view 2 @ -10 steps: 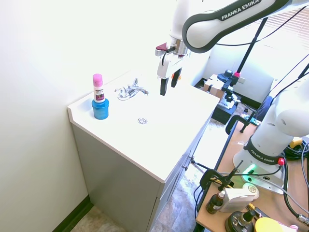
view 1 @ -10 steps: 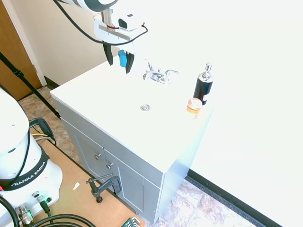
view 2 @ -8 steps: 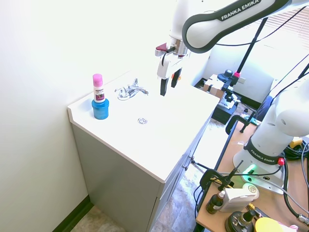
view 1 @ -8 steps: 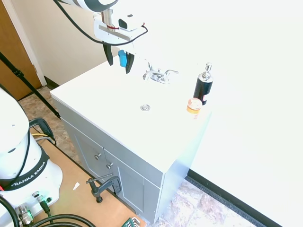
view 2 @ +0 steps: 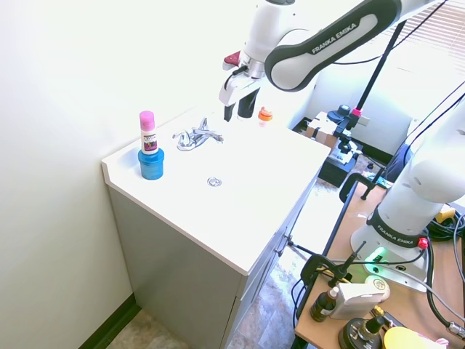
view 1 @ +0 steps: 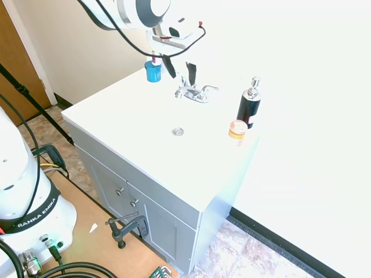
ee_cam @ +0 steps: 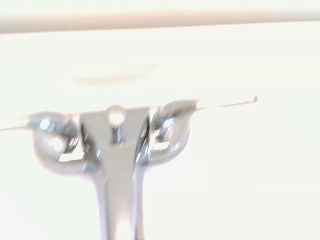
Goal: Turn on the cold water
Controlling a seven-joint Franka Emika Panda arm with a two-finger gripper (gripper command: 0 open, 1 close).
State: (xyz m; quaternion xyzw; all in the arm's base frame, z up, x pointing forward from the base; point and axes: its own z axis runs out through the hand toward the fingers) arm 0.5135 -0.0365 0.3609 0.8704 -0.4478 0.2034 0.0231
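Lining up over the faucet to reach its cold lever

My gripper (view 1: 181, 68) hangs empty above the chrome faucet (view 1: 193, 92), upper middle of the frame at the back of the white vanity top (view 1: 124, 119), fingers (view 2: 226, 94) apart. I judge I should descend beside one slim lever and nudge it gently, clear of the spout; which lever is cold I cannot tell.
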